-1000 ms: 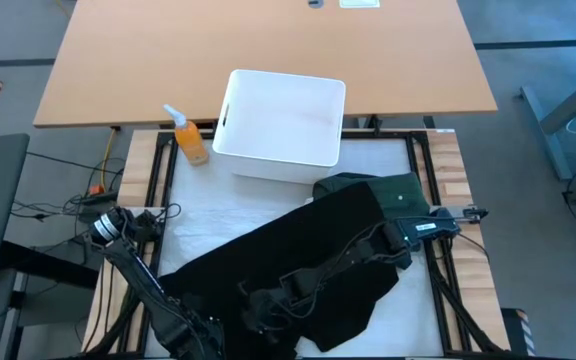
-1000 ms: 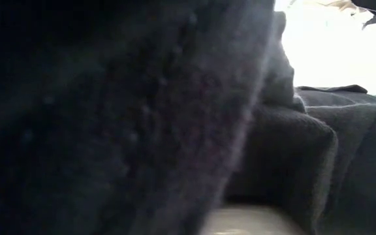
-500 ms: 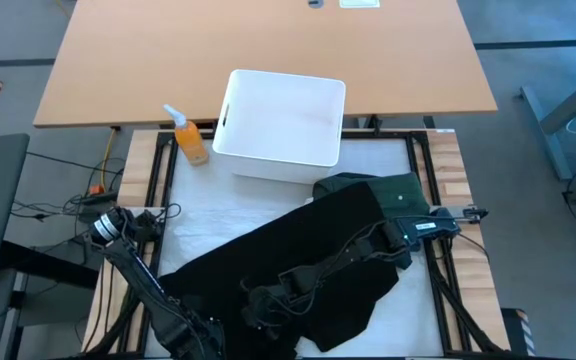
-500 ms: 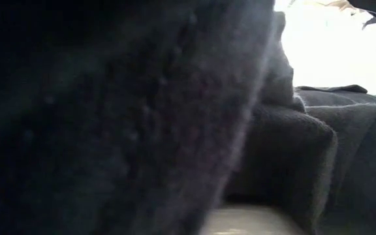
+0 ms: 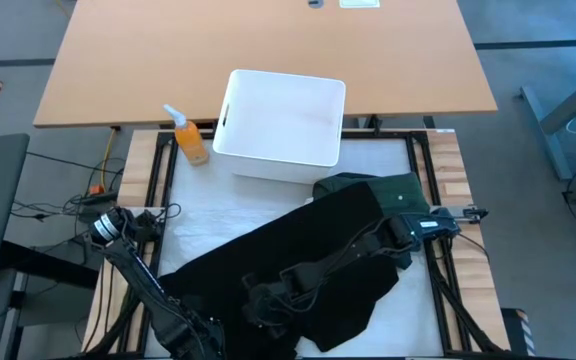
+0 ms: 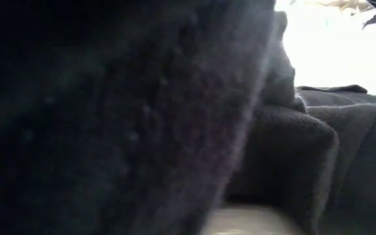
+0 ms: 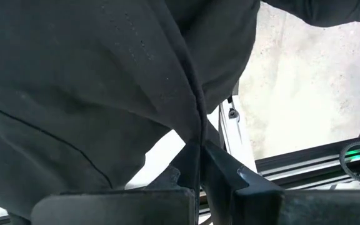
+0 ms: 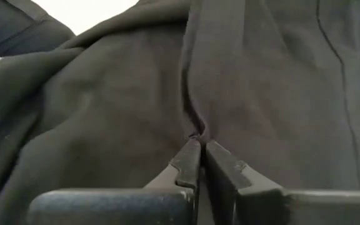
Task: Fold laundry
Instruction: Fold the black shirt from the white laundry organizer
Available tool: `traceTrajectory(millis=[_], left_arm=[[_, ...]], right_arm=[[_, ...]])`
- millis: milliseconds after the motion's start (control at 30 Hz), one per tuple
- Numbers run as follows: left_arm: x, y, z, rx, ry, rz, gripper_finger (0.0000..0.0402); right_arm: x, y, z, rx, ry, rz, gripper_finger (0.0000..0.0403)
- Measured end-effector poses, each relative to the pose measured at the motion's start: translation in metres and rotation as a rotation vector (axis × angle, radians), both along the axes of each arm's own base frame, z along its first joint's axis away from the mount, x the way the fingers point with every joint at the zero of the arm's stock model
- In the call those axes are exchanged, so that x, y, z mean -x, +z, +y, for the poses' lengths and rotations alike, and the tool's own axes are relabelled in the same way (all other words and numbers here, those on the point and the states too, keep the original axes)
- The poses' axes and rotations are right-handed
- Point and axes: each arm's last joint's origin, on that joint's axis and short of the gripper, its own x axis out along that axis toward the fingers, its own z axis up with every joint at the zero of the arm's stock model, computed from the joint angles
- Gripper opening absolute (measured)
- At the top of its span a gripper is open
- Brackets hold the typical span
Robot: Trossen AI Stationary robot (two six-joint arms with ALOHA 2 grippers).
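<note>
Two garments lie on the table, w/ both arms working at its near edge. Largest item: black garment, spread diagonally across the white table cover, rumpled, no clean fold visible yet. It also fills the low view, draped close to that camera. Behind it, a dark green garment sits bunched at the right side, partly under the black one, unfolded. White bin stands at the far edge, nothing seen inside; orange spray bottle just beside it, left. Right gripper rests on the black garment near its middle-front, fingers nearly together, pinching a small ridge of cloth. Left gripper, at the near-left corner, is clamped on a pleat of the same garment, cloth hanging from it. Progress, as judged: early stage; both grips set, but folding of the black piece is not done, and the green one is untouched.
</note>
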Motion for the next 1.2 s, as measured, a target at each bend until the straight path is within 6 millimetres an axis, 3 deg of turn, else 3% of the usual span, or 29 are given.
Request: traceTrajectory(millis=[167, 367, 867, 1100, 1200], left_arm=[[0.0, 0.0, 0.0, -0.003, 0.0, -0.004, 0.0], [0.0, -0.001, 0.003, -0.058, 0.002, -0.031, 0.0], [0.018, 0.001, 0.028, -0.429, 0.008, 0.033, 0.0], [0.027, -0.03, 0.049, -0.543, -0.013, 0.152, 0.0], [0.032, -0.039, 0.058, -0.606, -0.008, 0.199, 0.0]], right_arm=[[0.01, 0.019, -0.001, 0.017, 0.004, 0.043, 0.0037], [0.009, 0.027, -0.007, 0.02, -0.043, 0.04, 0.0026], [-0.013, 0.027, -0.072, 0.055, -0.378, 0.016, 0.0023], [-0.022, 0.032, -0.094, 0.062, -0.445, -0.051, 0.0022], [-0.024, 0.025, -0.098, 0.057, -0.437, -0.032, 0.0022]])
